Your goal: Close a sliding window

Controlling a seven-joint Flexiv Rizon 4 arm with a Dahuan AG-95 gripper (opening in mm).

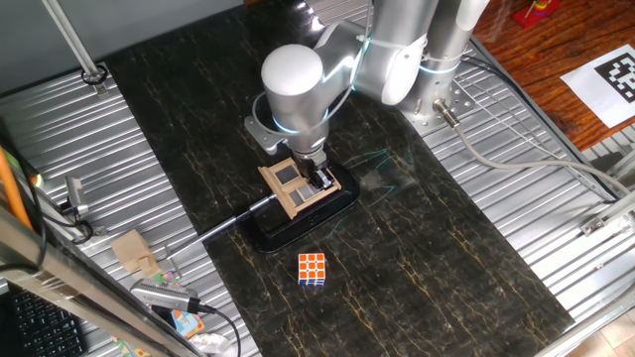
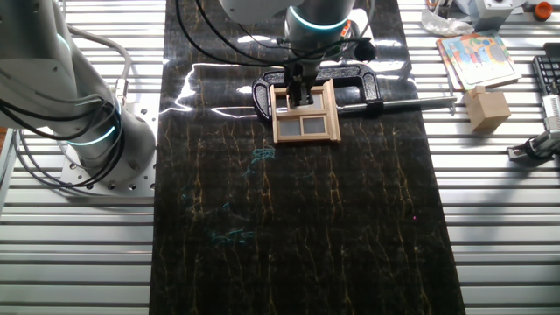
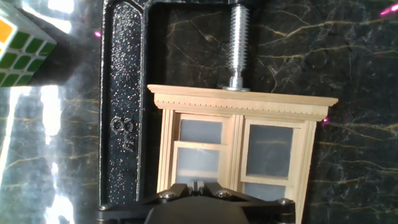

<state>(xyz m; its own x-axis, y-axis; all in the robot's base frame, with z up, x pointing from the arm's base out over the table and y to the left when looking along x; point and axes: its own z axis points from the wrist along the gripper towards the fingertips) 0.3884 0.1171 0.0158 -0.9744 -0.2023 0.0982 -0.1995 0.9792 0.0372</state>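
The window (image 3: 239,152) lies flat on the desk (image 1: 446,258), held in a black clamp (image 3: 121,124). The tool (image 3: 200,185) sits directly over its left sash; its grip can't be told. The sash's slide axis runs from tool toward cornice.

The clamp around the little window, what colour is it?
The clamp is black with a silver screw; the hand view shows it best.
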